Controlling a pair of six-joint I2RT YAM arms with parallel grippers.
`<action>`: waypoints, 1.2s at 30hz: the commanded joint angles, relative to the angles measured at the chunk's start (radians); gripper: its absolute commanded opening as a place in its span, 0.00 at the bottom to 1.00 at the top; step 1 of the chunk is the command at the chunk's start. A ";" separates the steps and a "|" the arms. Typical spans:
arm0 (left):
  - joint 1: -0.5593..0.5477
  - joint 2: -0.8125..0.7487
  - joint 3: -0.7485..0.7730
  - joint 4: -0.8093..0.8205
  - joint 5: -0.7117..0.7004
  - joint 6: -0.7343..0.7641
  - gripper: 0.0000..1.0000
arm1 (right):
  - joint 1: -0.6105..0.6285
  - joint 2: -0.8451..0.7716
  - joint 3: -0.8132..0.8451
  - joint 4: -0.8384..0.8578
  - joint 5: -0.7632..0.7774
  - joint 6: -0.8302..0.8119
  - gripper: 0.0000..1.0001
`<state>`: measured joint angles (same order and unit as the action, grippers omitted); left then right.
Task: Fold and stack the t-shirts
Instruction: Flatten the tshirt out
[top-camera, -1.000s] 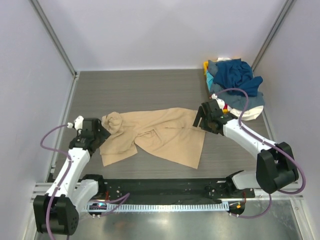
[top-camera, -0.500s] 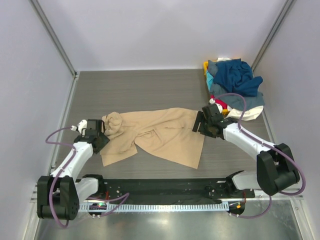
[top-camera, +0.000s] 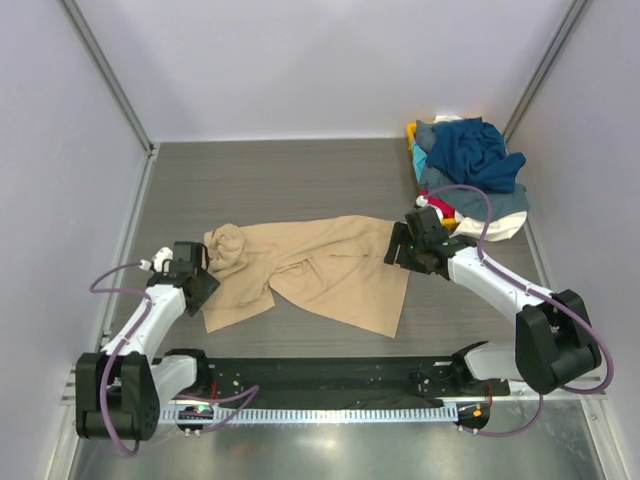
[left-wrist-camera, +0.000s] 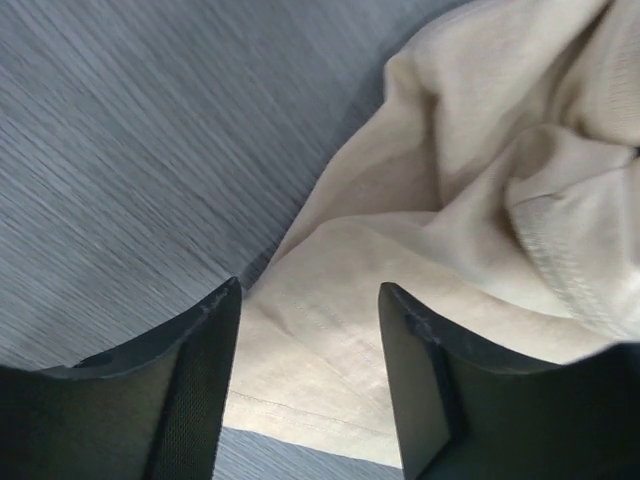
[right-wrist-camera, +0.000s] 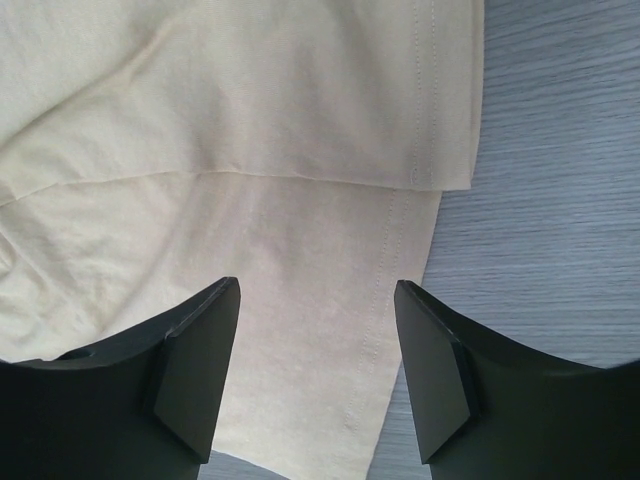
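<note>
A tan t-shirt (top-camera: 320, 270) lies crumpled and spread across the middle of the table. My left gripper (top-camera: 203, 283) is open at its left edge; in the left wrist view (left-wrist-camera: 310, 300) the jaws straddle the shirt's hemmed corner (left-wrist-camera: 330, 370) without closing. My right gripper (top-camera: 398, 250) is open over the shirt's right edge; in the right wrist view (right-wrist-camera: 318, 295) the jaws stand above the stitched hem (right-wrist-camera: 400, 240). A pile of other t-shirts (top-camera: 470, 170), navy, grey-blue and white with red and yellow bits, sits at the back right.
The dark grey table (top-camera: 280, 180) is walled on the left, back and right. A black rail (top-camera: 320, 375) with the arm bases runs along the near edge.
The left gripper has lowered toward the table at the shirt's left edge. The right gripper has shifted slightly at the shirt's right edge. The shirt has not moved.
</note>
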<state>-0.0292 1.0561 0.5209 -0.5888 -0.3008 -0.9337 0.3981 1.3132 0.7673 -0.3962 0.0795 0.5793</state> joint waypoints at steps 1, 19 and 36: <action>0.009 0.033 -0.035 0.035 0.043 -0.053 0.58 | 0.002 -0.014 0.018 0.022 -0.015 -0.030 0.69; 0.009 -0.051 0.036 -0.046 0.055 -0.047 0.32 | 0.001 0.020 0.021 0.020 0.008 -0.047 0.64; 0.009 -0.094 0.001 -0.045 0.068 -0.011 0.53 | 0.001 0.049 0.013 0.019 -0.023 -0.026 0.63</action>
<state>-0.0238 0.9726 0.5404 -0.6220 -0.2165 -0.9508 0.3981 1.3640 0.7673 -0.3897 0.0734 0.5510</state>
